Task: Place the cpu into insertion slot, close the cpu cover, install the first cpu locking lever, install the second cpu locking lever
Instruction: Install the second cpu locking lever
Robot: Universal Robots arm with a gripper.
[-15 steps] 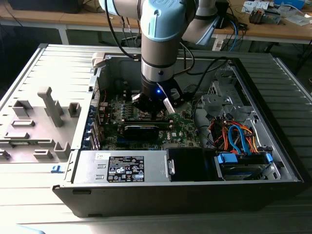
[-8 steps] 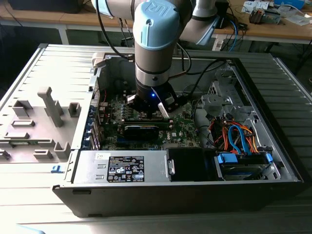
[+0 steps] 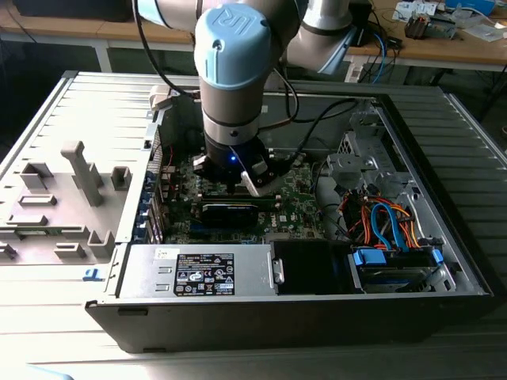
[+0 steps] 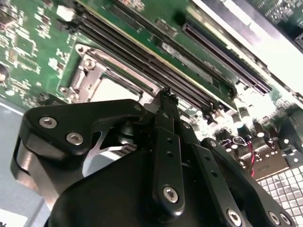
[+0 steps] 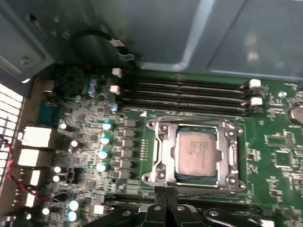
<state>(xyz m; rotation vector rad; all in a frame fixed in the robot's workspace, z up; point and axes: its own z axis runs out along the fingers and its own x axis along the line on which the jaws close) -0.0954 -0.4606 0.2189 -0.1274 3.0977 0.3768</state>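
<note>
First wrist view: cpu (image 5: 197, 152) seated under cpu cover (image 5: 163, 156) | gripper (image 5: 164, 192) fingertips pinched together, empty | exterior view: arm hides socket

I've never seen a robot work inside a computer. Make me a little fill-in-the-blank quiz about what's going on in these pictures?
1. The silvery chip already sits inside its square ____ on the board.
2. The circuit board around the metal frame is coloured ____.
3. In the first wrist view the gripper, fingers together, is at the frame's ____.
4. In the exterior view, the bundle of orange and blue ____ lies at the case's right.

Missing words: socket; green; edge; cables
</note>
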